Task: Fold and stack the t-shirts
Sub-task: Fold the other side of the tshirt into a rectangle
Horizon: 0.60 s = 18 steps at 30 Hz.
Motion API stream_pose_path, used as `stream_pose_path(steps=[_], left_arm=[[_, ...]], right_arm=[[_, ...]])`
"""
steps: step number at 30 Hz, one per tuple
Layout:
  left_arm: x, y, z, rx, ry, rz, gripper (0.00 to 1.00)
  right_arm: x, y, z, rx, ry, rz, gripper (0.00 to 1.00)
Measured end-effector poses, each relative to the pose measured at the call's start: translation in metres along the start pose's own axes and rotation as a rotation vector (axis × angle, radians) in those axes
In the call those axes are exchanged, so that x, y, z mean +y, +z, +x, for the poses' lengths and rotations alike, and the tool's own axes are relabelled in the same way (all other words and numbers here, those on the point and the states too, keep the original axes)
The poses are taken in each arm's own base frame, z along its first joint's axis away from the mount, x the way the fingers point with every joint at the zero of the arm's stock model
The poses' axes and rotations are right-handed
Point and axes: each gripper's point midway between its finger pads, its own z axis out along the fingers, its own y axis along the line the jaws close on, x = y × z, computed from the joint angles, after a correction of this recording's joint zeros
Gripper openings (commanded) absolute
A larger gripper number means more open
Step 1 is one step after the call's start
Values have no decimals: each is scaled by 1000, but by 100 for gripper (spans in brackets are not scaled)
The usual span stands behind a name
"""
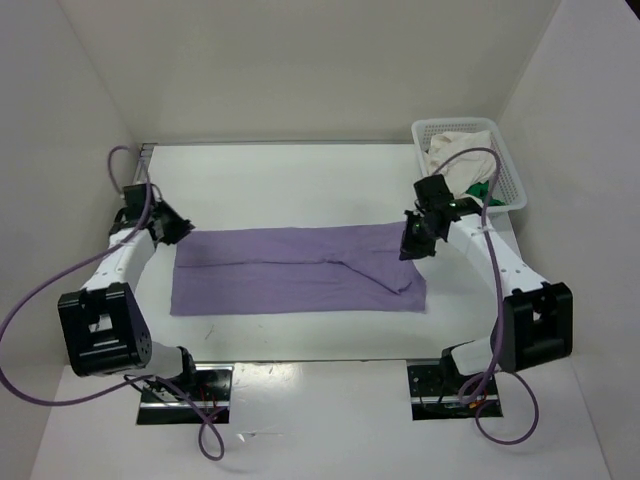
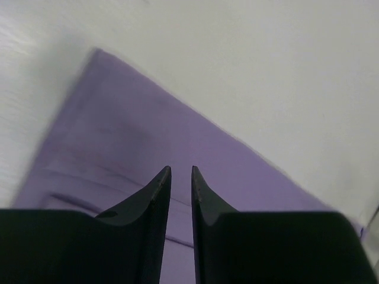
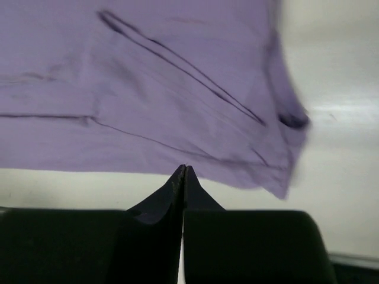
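The lavender purple t-shirt [image 1: 290,270] lies flat on the white table, folded into a long band. My left gripper [image 1: 182,232] hovers over its far left corner; in the left wrist view the shirt [image 2: 118,118] shows behind my gripper [image 2: 181,169], whose jaws stand a narrow gap apart with nothing between them. My right gripper [image 1: 412,245] is at the shirt's far right corner; in the right wrist view it [image 3: 184,168] is shut, tips at the edge of the shirt [image 3: 148,89], which lies flat. The cream white shirt [image 1: 455,145] and the bright green shirt [image 1: 481,188] lie bunched in the basket.
A white plastic mesh basket [image 1: 512,170] stands at the table's far right corner, just behind my right arm. White walls enclose the table on the left, back and right. Purple cables loop off both arms.
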Motion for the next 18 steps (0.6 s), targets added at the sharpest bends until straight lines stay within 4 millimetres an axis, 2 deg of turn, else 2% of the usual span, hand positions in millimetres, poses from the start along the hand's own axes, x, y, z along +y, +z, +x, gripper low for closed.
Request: stream_pose_path(steps=[1, 3, 4, 5, 6, 7, 8, 10, 12, 16, 18], left_arm=[[-11, 3, 8, 19, 29, 20, 27], [-43, 11, 38, 83, 119, 77, 27], [-53, 14, 52, 112, 157, 96, 27], [-64, 17, 70, 150, 197, 121, 27], [-74, 20, 90, 194, 235, 144, 27], [-78, 22, 101, 220, 256, 151, 27], [-83, 24, 118, 258, 282, 160, 27], [-87, 28, 144, 323, 317, 175, 27], [-86, 33, 158, 364, 331, 173, 27], [-77, 46, 176, 427, 334, 148, 27], [-74, 49, 179, 439, 333, 141, 27]], right_arm=[[11, 4, -4, -5, -29, -20, 0], [35, 16, -10, -14, -79, -65, 2], [46, 25, -13, -16, -99, -88, 9], [56, 34, -14, -12, -112, -105, 10], [63, 43, -17, -11, -119, -117, 11], [67, 52, -20, -7, -121, -126, 13], [70, 58, -23, -2, -121, -127, 20], [79, 73, -33, -12, -130, -138, 29], [85, 83, -42, -15, -147, -144, 34], [99, 98, -61, -42, -173, -161, 40], [100, 104, -63, -40, -186, -159, 43]])
